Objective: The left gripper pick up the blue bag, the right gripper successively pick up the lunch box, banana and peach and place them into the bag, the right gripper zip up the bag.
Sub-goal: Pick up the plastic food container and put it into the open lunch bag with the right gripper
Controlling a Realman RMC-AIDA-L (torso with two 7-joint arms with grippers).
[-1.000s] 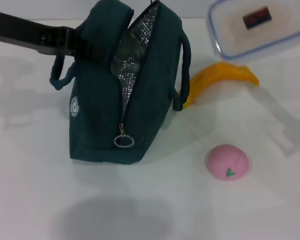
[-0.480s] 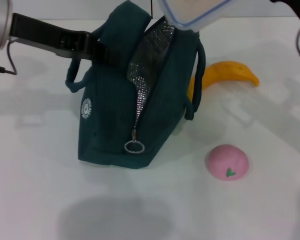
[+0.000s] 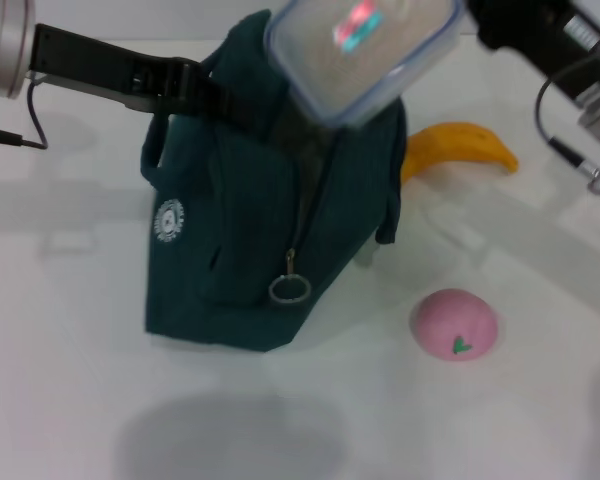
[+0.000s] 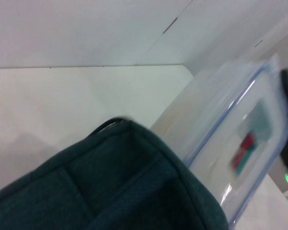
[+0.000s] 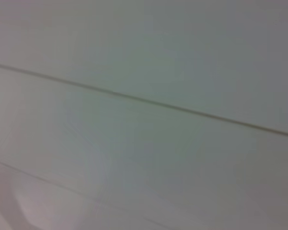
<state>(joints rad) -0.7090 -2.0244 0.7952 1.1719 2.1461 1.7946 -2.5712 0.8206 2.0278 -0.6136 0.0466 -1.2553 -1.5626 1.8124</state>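
the right gripper (image 3: pixel 472 22) is gripping the lunch box (image 3: pixel 365 52) above the blue bag (image 3: pixel 265 215), which the left gripper (image 3: pixel 212 97) is clamping; next, lowering it inside.

Teal bag (image 3: pixel 250 230); yellow banana (image 3: pixel 460 148); pink peach (image 3: pixel 454 323).

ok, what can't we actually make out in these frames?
- Bag opening: head view, covered by the lunch box.
- Right gripper fingers: head view, behind the box rim and cut by the top edge.
- Left gripper grip on the bag: head view, dark on dark.
- Box label: blurred in head and left wrist views.
- Right wrist view: blank surface only.
- Banana: partly behind the bag.
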